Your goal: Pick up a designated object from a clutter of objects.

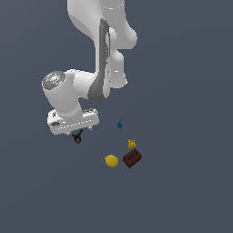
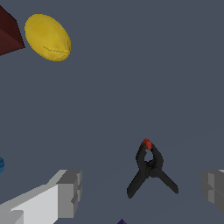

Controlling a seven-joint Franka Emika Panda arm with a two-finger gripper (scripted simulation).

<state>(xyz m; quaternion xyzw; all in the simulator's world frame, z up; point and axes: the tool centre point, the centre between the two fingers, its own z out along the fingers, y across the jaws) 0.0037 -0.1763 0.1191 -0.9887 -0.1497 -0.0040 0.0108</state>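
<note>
Your target, the black clamp (image 2: 150, 168), sits right there between the fingers in the wrist view, red tip pointing away from the hand and its two legs splayed back toward it. It lies nearer one finger (image 2: 214, 189) than the other (image 2: 70, 192), and neither pad touches it, so you have nothing in hold. The gripper (image 2: 142, 191) is spread wide, with clear floor on both sides of the clamp.

In the exterior view the clamp (image 1: 78, 137) shows just under the hand, red tip lowest; whether it rests on the floor there you cannot tell.

A sliver of the purple cube (image 2: 122, 222) peeks in at the frame edge, close to the clamp's legs. The blue cone (image 1: 119, 124) stands apart toward the exterior view's right. Lower in that view, you have the yellow lemon (image 1: 111, 160), the brown brick (image 1: 132, 158) just beside it, and the small yellow block (image 1: 132, 144) near the brick's far end. None of these crowd the fingers.
</note>
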